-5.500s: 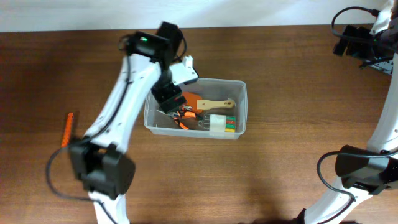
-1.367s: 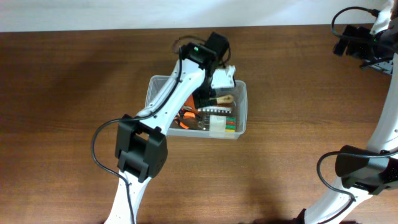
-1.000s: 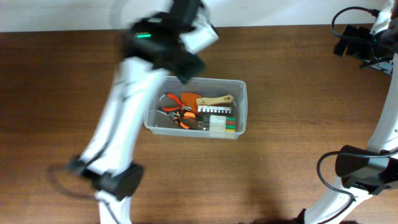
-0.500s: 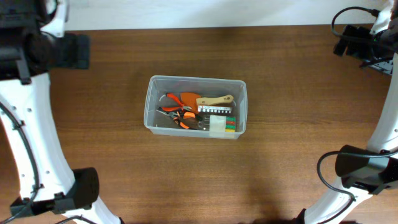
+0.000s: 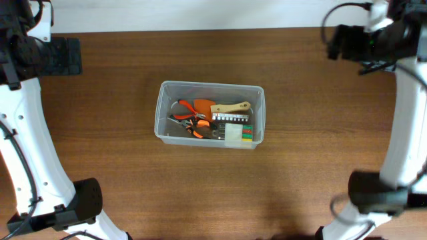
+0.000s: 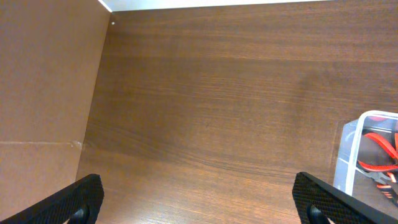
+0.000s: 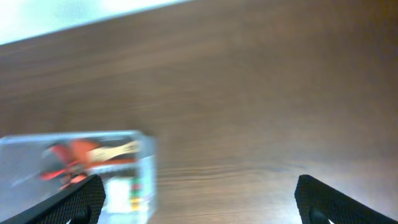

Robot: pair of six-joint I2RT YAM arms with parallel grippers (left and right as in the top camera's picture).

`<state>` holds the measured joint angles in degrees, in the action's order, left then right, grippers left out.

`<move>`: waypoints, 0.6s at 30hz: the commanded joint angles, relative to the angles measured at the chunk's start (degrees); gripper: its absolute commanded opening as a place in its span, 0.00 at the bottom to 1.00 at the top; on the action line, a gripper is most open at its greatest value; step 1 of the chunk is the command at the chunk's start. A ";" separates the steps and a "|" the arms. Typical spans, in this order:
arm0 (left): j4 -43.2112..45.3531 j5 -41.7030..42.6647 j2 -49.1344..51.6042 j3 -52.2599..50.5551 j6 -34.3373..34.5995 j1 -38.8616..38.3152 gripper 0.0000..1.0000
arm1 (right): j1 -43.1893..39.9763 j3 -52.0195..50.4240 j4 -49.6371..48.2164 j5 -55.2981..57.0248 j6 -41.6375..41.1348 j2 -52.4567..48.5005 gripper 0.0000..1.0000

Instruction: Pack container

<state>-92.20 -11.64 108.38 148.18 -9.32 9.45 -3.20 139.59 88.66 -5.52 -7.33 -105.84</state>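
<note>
The container (image 5: 162, 107), a clear plastic tub with rounded corners, stands at the table's middle. It holds orange-handled pliers (image 5: 193, 108), a wooden-handled brush (image 5: 233, 108), a white block with coloured strips (image 5: 239, 132) and other tools. Its corner shows in the left wrist view (image 6: 367, 134) and it shows blurred in the right wrist view (image 7: 81, 140). My left gripper (image 6: 199, 202) is wide open and empty, raised at the far left (image 5: 60, 57). My right gripper (image 7: 199, 199) is wide open and empty, raised at the far right (image 5: 343, 43).
The brown wooden table (image 5: 320, 147) ends at a white wall along the back. Its left edge shows in the left wrist view (image 6: 93, 112).
My left arm has pulled out of the container and swung up to the far left. My right arm has shifted left from the far right corner. A black-and-white strip has been added to the container.
</note>
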 commanded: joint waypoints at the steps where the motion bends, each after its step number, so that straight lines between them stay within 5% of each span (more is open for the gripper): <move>1: -0.11 -0.20 -0.24 -0.07 0.94 0.20 0.99 | 5.84 0.37 0.07 -0.28 -0.07 11.45 0.98; 7: -0.11 -0.20 -0.24 -0.07 0.94 0.20 0.99 | 11.37 -10.73 0.07 0.17 -0.02 28.92 0.98; 13: -0.11 -0.20 -0.24 -0.07 0.94 0.20 0.99 | 10.62 -39.63 -9.11 14.34 2.58 52.50 0.98; 18: -0.11 -0.20 -0.24 -0.07 0.92 0.20 0.99 | 10.62 -65.26 -25.14 15.21 2.56 70.18 0.98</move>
<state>-92.36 -11.64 108.38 148.18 -9.17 9.45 7.60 83.92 66.22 6.07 -5.37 -40.88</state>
